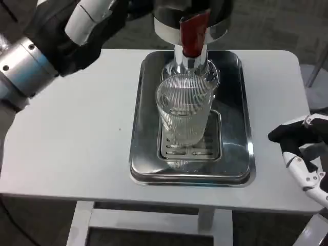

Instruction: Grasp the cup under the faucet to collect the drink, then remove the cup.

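Since cup [184,115] must catch drink, it stands on tray [241,128] grate under faucet [193,38]; right hand [302,159] released, near right bench [72,138] edge; left hand [95,18] raised near dispenser, grip unclear.

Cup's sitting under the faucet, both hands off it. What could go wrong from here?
1. The ribbed clear cup stands on the slotted grate of the steel tray; a sideways nudge from the right hand on approach may tip it.
2. The faucet with its red lever hangs close over the rim, so lifting straight up risks a knock.
3. The left hand is raised near the dispenser and might bump it.
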Action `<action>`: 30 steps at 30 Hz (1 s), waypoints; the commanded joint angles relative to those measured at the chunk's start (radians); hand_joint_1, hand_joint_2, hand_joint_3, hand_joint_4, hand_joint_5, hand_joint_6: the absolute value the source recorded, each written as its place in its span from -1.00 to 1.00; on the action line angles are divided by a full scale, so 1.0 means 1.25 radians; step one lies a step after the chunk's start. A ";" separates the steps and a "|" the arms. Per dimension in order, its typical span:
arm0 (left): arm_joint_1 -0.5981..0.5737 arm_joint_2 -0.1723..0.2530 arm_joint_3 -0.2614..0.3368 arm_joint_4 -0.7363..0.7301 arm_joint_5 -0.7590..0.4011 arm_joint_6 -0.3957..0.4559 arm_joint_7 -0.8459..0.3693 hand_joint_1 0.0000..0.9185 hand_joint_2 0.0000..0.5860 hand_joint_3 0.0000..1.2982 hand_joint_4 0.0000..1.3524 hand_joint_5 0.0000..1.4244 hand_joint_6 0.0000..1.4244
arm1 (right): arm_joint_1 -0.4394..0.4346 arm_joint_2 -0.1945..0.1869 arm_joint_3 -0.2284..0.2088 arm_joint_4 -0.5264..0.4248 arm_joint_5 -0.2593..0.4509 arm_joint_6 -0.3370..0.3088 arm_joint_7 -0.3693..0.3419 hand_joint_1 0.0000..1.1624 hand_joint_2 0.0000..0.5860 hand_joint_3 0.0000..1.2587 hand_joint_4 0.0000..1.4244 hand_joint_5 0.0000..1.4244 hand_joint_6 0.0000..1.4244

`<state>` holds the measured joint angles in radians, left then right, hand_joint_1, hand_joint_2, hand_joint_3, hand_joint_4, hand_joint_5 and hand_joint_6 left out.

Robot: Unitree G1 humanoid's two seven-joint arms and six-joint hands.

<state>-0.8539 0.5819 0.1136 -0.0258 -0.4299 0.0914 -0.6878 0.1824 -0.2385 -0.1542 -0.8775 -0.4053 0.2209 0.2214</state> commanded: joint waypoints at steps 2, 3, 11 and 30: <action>-0.018 -0.006 0.002 0.011 -0.033 0.055 -0.042 -1.00 -0.78 -0.79 -0.87 -0.75 -0.67 | 0.008 0.003 -0.004 -0.013 0.004 0.000 -0.008 0.13 0.70 -0.03 -0.30 -0.30 -0.18; -0.019 -0.007 0.001 0.013 -0.035 0.061 -0.046 -1.00 -0.78 -0.79 -0.87 -0.75 -0.67 | 0.007 0.003 -0.004 -0.013 0.004 0.000 -0.008 0.13 0.70 -0.02 -0.30 -0.30 -0.18; -0.015 -0.012 -0.007 0.034 -0.027 0.089 -0.072 -1.00 -0.78 -0.79 -0.89 -0.77 -0.69 | 0.010 0.003 -0.005 -0.013 0.008 -0.001 -0.007 0.13 0.70 -0.03 -0.30 -0.30 -0.19; 0.012 0.005 -0.068 0.059 0.074 0.040 -0.128 -1.00 -0.75 -0.78 -0.86 -0.76 -0.68 | 0.033 0.000 -0.032 -0.027 0.037 -0.009 -0.005 0.13 0.70 -0.03 -0.30 -0.30 -0.19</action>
<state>-0.8694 0.5675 0.0584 0.0398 -0.3749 0.1612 -0.8040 0.2037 -0.2388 -0.1858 -0.8977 -0.3669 0.2205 0.2208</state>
